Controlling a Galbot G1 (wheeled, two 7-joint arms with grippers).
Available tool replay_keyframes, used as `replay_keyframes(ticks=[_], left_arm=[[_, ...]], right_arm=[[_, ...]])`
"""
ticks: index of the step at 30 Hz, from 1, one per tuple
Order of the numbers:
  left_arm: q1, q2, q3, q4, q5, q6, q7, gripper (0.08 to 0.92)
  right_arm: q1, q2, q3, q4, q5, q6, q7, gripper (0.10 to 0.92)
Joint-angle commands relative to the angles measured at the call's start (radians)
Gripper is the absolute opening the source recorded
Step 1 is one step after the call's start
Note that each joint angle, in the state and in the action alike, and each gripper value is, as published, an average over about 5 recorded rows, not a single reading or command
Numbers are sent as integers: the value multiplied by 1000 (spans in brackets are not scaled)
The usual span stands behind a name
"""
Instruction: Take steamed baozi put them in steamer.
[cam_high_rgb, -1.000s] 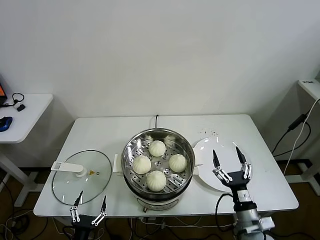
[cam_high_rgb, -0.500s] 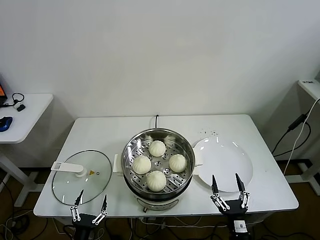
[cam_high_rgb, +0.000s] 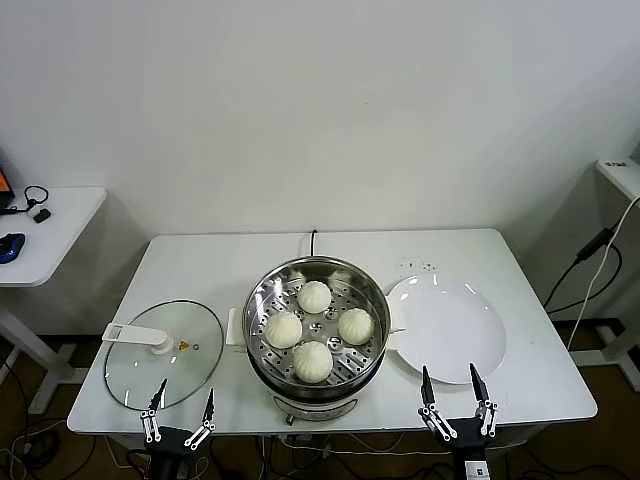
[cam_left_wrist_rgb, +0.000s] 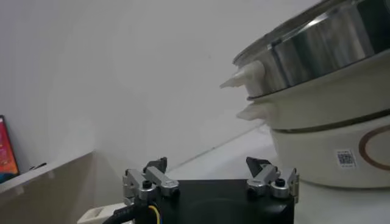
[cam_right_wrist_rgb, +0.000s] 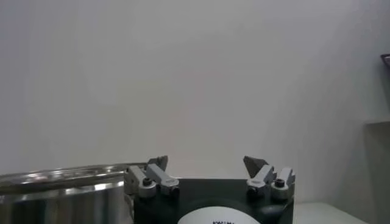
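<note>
From my head camera I see the steamer (cam_high_rgb: 316, 330) sitting in the centre of the frame on the white surface (cam_high_rgb: 200, 265), a shiny steel pot with white side handles. All four steamed baozi (cam_high_rgb: 314, 296) are inside it on the perforated tray, arranged in a diamond: one toward the top, one on the left, one on the right and one at the bottom nearest me. None of them touches its neighbour.

To the right of the steamer, just beside its rim, lies a flat white plate (cam_high_rgb: 450, 330). In the lower left of the frame the round glass lid (cam_high_rgb: 165, 352) rests flat on the surface, its white handle pointing left.

My right gripper (cam_high_rgb: 456, 396) pokes up at the lower right edge of the frame, below the plate and off its near rim, with its jaws spread wide apart and nothing between them. My left gripper (cam_high_rgb: 178, 412) sits at the lower left edge, just below the lid, its jaws likewise apart and holding nothing. The left wrist view shows the steamer's steel wall and cream base close by.
</note>
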Motion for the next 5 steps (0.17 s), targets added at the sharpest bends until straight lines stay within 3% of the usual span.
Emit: replay_keyframes(ticks=[1, 5], left_arm=[[1, -49, 1, -1, 0, -1, 0, 823], [0, -49, 1, -2, -1, -1, 0, 823]], right_arm=[[-13, 13, -6, -3, -5, 17, -2, 823], [-13, 13, -9, -4, -6, 18, -2, 823]])
